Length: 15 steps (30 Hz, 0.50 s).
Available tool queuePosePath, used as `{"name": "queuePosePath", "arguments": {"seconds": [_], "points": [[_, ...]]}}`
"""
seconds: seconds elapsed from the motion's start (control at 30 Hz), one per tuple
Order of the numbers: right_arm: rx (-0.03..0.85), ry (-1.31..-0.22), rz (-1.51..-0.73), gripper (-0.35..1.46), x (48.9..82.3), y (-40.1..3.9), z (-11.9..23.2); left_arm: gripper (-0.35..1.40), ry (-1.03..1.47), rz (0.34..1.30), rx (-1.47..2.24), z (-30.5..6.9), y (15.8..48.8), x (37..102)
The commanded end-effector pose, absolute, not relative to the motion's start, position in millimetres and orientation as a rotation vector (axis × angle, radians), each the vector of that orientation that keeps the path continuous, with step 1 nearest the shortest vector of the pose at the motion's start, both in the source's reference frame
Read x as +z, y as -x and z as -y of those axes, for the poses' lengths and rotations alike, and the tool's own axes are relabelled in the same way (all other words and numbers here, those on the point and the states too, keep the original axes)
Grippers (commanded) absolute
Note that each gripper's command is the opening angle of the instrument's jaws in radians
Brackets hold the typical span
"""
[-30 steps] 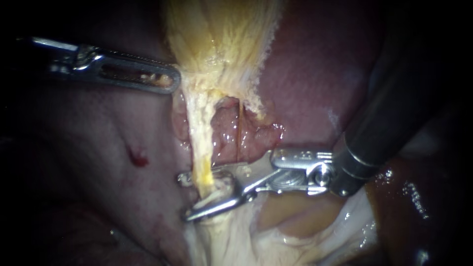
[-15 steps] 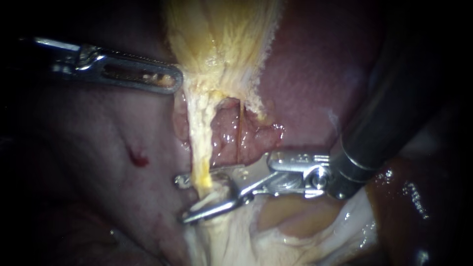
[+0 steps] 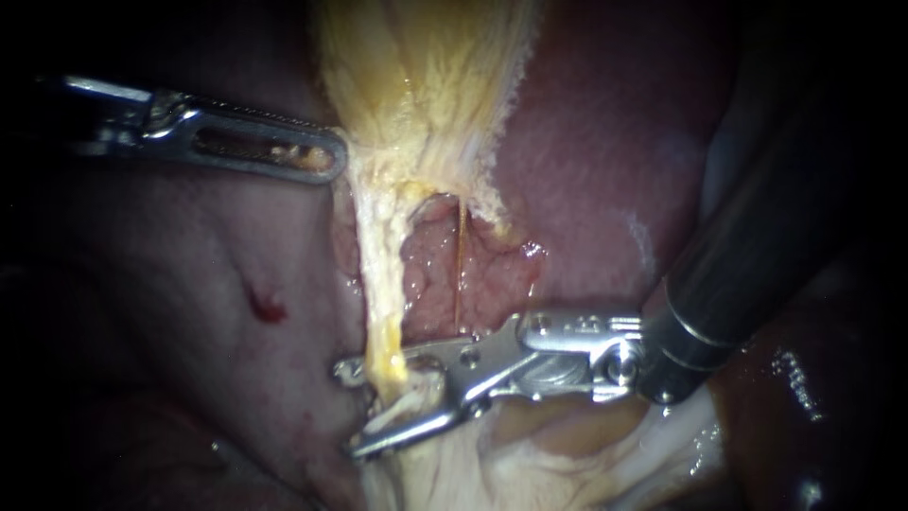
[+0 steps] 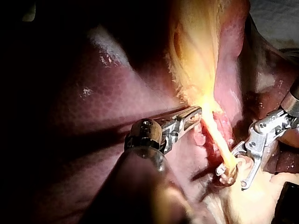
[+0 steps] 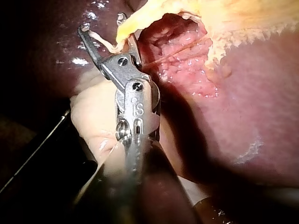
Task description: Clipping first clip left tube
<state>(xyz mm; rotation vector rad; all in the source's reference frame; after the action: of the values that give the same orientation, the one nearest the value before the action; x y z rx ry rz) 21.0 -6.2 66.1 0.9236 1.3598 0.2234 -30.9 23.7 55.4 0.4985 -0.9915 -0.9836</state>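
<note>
At the lower end of the left tube (image 3: 378, 284): my right instrument (image 3: 355, 407) holds its jaws apart at a moderate gap, one on each side of the tube, which passes down between them.
Right jaws, contact: the upper jaw crosses the tube and lies against it. The lower jaw angles away beneath, and I cannot tell whether it touches. Nothing is pinched.
Right shaft: enters from the upper right, dark and thick, with the silver wrist just beside the tube's foot.
Left tube: a pale yellow cord, taut, running from the narrow end of the gallbladder (image 3: 426, 85) down into white tissue (image 3: 445, 473) below my right jaws.
Thin strand (image 3: 461, 265): runs alongside the left tube over pink, bumpy tissue and passes out of sight behind the upper jaw.
Left instrument (image 3: 317, 159): comes in from the left. Its slotted jaws lie closed together, their tip nipping the edge of the gallbladder where it narrows.
Liver (image 3: 615, 142): dark red, on both sides of the gallbladder and the tube.
</note>
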Motion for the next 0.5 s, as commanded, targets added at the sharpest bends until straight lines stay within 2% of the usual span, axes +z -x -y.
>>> {"name": "queuePosePath", "arguments": {"seconds": [0.03, 0.3, 0.5], "points": [[0.223, -0.924, -1.359, 0.48, 66.2, -20.9, 6.2, -0.35, -0.499, 0.992, -0.984, -23.7, 30.9, 55.4], [0.221, -0.927, -1.359, 0.46, 66.2, -20.9, 6.1, -0.35, -0.499, 0.992, -0.984, -23.7, 30.9, 55.4], [0.221, -0.927, -1.362, 0.31, 66.9, -20.6, 5.7, -0.35, -0.499, 0.992, -0.984, -23.7, 30.9, 55.4]]}}
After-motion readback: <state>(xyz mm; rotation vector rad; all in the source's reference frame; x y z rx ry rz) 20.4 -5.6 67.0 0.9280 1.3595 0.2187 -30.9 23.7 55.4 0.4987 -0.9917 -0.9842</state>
